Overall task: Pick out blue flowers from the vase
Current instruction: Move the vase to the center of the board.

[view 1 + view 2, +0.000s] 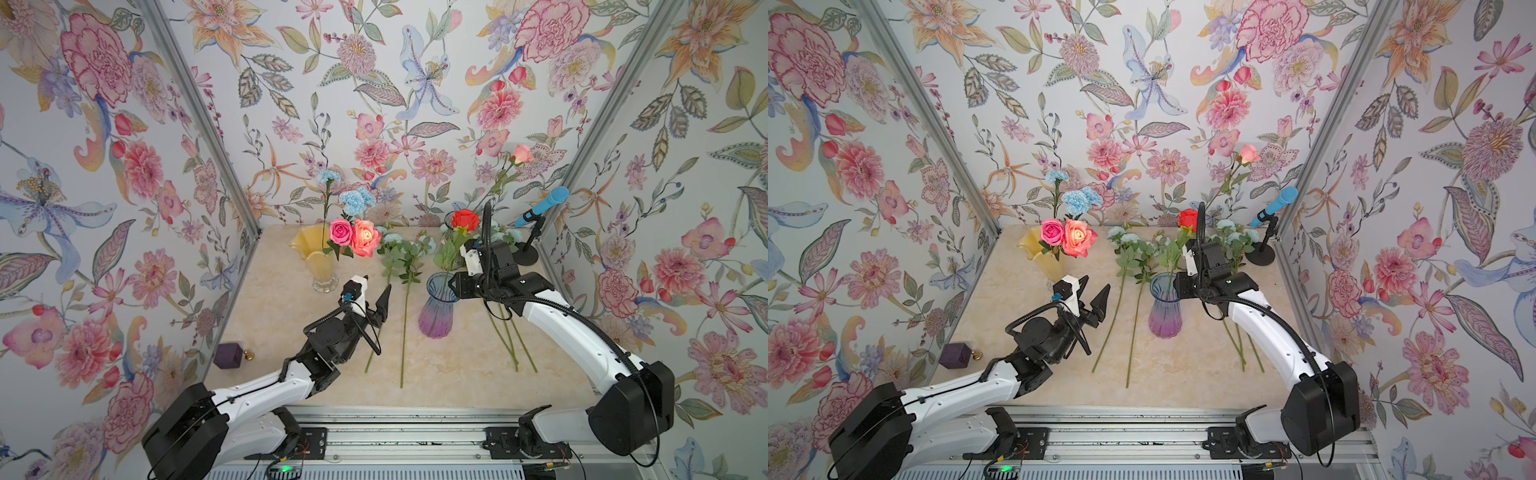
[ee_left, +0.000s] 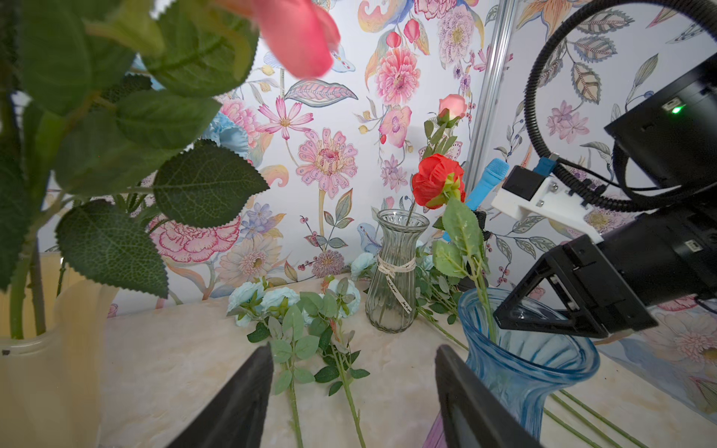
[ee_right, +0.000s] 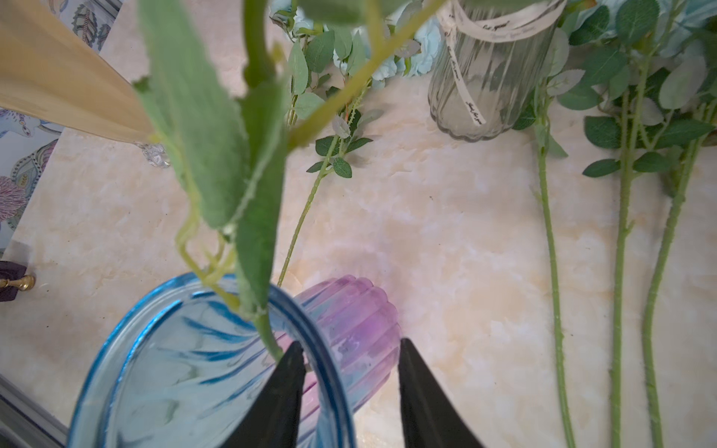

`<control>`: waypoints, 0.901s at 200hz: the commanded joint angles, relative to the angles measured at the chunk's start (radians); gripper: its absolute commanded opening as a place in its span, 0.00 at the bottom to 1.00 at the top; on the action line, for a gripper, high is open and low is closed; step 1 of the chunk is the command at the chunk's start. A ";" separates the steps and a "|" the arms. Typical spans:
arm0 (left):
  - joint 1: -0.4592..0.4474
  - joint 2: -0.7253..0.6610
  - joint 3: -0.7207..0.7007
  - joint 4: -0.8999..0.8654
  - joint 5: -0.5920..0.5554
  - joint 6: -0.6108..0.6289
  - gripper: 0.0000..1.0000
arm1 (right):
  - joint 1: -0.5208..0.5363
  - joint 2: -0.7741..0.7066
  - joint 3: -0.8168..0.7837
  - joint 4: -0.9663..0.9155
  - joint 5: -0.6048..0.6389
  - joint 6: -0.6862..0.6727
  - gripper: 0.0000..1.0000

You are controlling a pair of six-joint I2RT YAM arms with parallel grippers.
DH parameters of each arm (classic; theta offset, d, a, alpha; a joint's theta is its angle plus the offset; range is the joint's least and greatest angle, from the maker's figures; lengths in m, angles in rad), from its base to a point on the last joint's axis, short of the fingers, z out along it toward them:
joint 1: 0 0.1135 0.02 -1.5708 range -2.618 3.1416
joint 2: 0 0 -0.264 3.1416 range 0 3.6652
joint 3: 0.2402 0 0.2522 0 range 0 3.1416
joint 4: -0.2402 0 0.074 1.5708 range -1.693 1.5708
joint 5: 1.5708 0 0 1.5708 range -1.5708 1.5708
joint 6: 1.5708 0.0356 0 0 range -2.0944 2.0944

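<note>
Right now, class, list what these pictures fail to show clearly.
Paired sky-blue carnations: lower stems hidden behind the pink roses in both top views.
Right tool: tips hidden beneath the right arm in both top views.
Aqua sprays near the microphone: partly hidden by that arm.

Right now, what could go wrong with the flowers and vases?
The right gripper straddles the rim of the blue vase; squeezing or lifting might tip it and its red rose. The blue carnations share the yellow vase with two roses; the open left gripper might drag one out or knock that vase over.
</note>
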State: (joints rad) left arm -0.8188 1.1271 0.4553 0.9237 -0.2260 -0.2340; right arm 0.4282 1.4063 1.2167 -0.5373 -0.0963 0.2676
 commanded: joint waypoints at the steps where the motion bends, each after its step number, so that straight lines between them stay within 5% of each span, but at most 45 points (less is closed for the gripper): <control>1: -0.010 -0.029 -0.026 0.059 -0.031 0.027 0.68 | 0.002 0.028 0.036 0.001 0.002 -0.002 0.28; 59: -0.010 -0.047 -0.044 0.071 -0.041 0.032 0.68 | -0.040 0.081 0.077 0.062 -0.032 0.014 0.05; 180: -0.010 -0.058 -0.050 0.071 -0.042 0.039 0.68 | -0.176 0.433 0.427 0.091 -0.161 0.018 0.01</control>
State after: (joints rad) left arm -0.8188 1.0916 0.4164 0.9665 -0.2481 -0.2157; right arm 0.2543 1.7851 1.5826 -0.4557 -0.2604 0.2947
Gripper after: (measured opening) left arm 0.683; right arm 0.166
